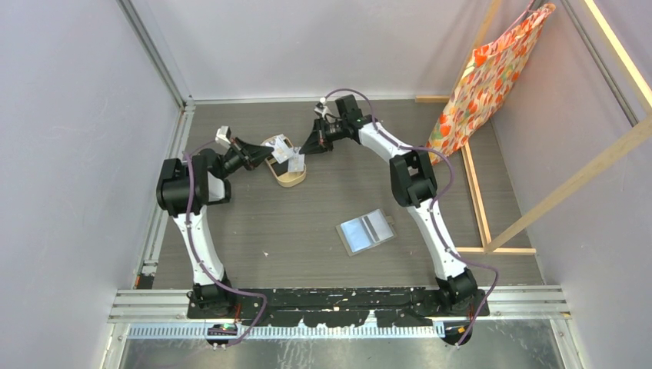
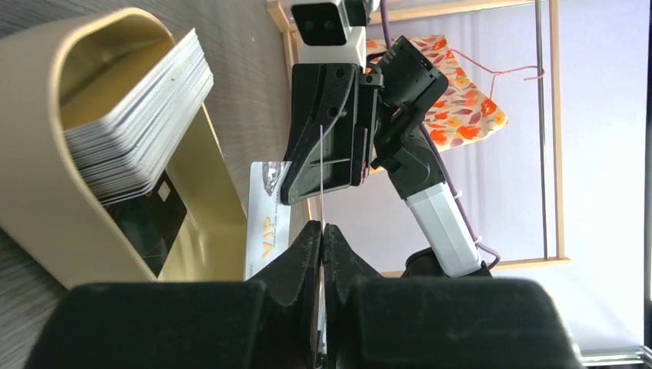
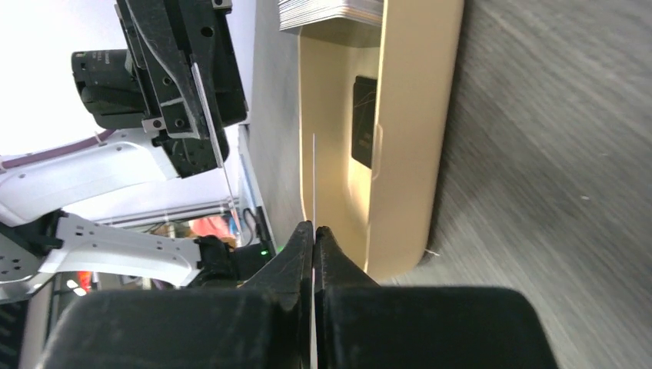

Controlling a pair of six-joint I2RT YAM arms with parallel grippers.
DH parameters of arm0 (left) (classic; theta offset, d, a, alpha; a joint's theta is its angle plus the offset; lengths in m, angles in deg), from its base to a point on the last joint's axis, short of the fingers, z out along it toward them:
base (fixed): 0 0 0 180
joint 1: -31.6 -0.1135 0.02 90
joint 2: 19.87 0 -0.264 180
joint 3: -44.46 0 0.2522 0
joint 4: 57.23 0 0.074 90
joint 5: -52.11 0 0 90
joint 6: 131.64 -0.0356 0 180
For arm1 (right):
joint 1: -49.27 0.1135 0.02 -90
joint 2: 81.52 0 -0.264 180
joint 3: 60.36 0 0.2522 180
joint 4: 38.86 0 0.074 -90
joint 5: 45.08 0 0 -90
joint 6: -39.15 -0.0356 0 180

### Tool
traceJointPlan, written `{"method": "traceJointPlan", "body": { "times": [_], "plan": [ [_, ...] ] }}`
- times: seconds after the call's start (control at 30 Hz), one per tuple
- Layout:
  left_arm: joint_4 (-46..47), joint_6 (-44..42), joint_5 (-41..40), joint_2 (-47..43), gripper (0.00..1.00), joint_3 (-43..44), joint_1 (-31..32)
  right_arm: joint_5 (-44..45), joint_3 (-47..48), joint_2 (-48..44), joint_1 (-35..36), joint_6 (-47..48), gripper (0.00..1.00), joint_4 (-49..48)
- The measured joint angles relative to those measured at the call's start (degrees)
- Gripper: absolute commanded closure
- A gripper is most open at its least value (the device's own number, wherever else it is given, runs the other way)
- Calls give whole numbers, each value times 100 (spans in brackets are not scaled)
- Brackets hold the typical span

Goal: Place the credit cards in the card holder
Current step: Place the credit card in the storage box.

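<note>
1. While it hangs over the tray (image 1: 288,182), L gripper (image 2: 324,229) is clenched on a thin card (image 2: 321,192).
2. R gripper (image 3: 314,229) pinches a second card (image 3: 314,177), edge-on.
3. Wallet (image 1: 367,232) lies open on table (image 1: 231,231), well apart from tray.

Soft, even light filled the overhead view. The arms cast faint shadows on the counter (image 1: 292,231), and pale glare lay on the sleeves of the card holder (image 1: 367,231). In both wrist views the background blew out white, while the left pincer (image 2: 323,231) and right pincer (image 3: 314,231) loomed dark and blurred, each gripped credit card (image 2: 321,177) a thin bright line.
</note>
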Motion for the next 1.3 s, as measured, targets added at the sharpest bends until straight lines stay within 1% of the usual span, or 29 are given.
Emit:
{"method": "traceJointPlan", "body": {
  "times": [0.13, 0.23, 0.37, 0.63, 0.83, 0.87, 0.93, 1.03, 1.17, 1.3],
  "plan": [
    [-146, -170, -7, -4, 95, -4, -85, 214, 2, -101, -57, 350, 99, 251],
    [-542, -474, -42, -85, 95, -39, -90, 422, -205, -380, -96, 754, 99, 522],
    [-1510, -1147, -164, -487, 95, -101, -87, 640, -527, -975, -138, 1292, 99, 944],
    [-3978, -3012, -737, -1580, 95, 15, -9, 883, -1209, -2855, -127, 2651, 99, 1987],
    [-5591, -4089, -1250, -1790, 94, 352, 260, 1128, -2159, -4249, -116, 4096, 99, 3062],
    [-5790, -4229, -1320, -1799, 94, 400, 304, 1150, -2214, -4308, -116, 4168, 99, 3139],
    [-6225, -4511, -1491, -1810, 94, 525, 417, 1239, -2612, -4612, -116, 4507, 99, 3335],
    [-6747, -4854, -1738, -1821, 92, 708, 577, 1333, -3217, -5016, -116, 4795, 99, 3539],
    [-7353, -5263, -2087, -1886, 89, 944, 763, 1438, -4037, -5611, -116, 4990, 99, 3495],
    [-7654, -5473, -2312, -1899, 90, 1110, 885, 1449, -4544, -6137, -179, 5117, 99, 3399]
  ]
}}
